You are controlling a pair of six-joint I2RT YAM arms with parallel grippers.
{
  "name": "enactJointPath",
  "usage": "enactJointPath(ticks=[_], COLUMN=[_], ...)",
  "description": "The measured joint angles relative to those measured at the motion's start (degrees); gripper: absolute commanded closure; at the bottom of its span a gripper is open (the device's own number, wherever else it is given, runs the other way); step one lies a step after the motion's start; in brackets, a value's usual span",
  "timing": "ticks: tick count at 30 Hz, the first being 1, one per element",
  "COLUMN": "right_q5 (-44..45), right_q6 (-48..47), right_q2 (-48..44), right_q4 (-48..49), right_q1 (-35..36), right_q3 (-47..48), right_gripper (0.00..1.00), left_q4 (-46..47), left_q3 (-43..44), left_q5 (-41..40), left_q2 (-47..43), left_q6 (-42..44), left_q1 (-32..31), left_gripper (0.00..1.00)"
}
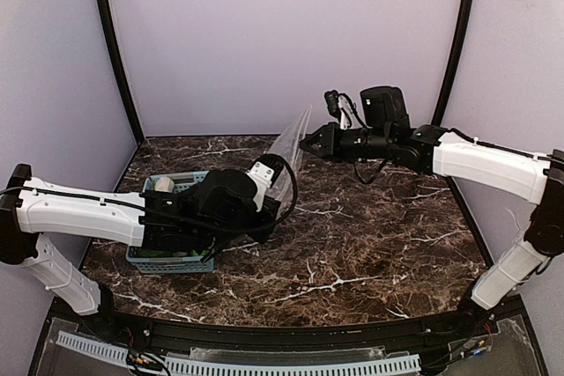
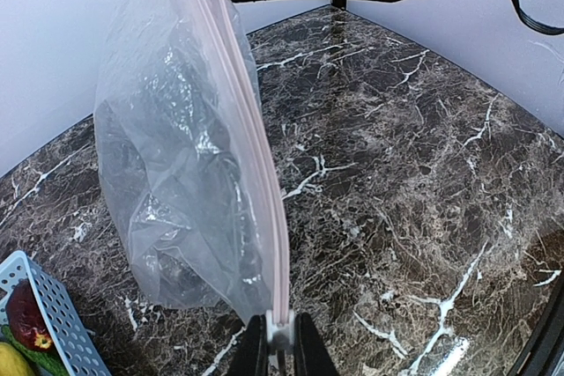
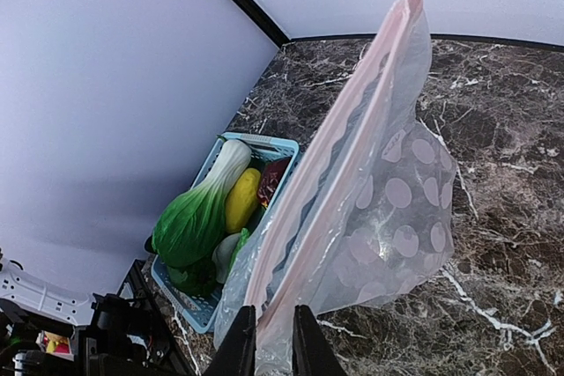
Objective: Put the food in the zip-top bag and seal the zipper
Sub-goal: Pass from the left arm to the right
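Observation:
The clear zip-top bag (image 1: 293, 143) is held up by my left gripper alone above the table and looks empty. Its pale pink zipper (image 2: 256, 147) runs up from my left gripper and also shows in the right wrist view (image 3: 344, 138). My left gripper (image 2: 280, 341) is shut on the zipper's lower end. My right gripper (image 3: 269, 345) is open beside the bag's upper part (image 1: 304, 143). The food lies in the light blue basket (image 3: 269, 142): a green leafy bunch (image 3: 194, 217), a yellow piece (image 3: 241, 200), a dark red fruit (image 3: 273, 178) and a white piece (image 3: 225, 253).
The basket (image 1: 176, 179) sits at the left of the marble table (image 1: 370, 235), partly under my left arm (image 1: 88, 213). Lilac walls close in the back and sides. My right arm (image 1: 485, 165) reaches in from the right.

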Motion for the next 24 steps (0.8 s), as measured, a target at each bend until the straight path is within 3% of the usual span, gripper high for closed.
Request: enactJointPath(ticks=[10, 24], right_q5=[0.02, -0.94], right_q6=[0.20, 0.85], right_q2=[1.81, 4.72], right_q4=[0.15, 0.35], right_q1=[0.00, 0.02], right_q3=[0.02, 0.66], right_gripper=[0.78, 0.88], left_q4=[0.00, 0.00], left_q3=[0.00, 0.00], left_q5=[0.42, 1.09], left_q2=[0.00, 0.68], left_q6=[0.02, 0.02], left_q1=[0.00, 0.00], left_gripper=[0.99, 0.99])
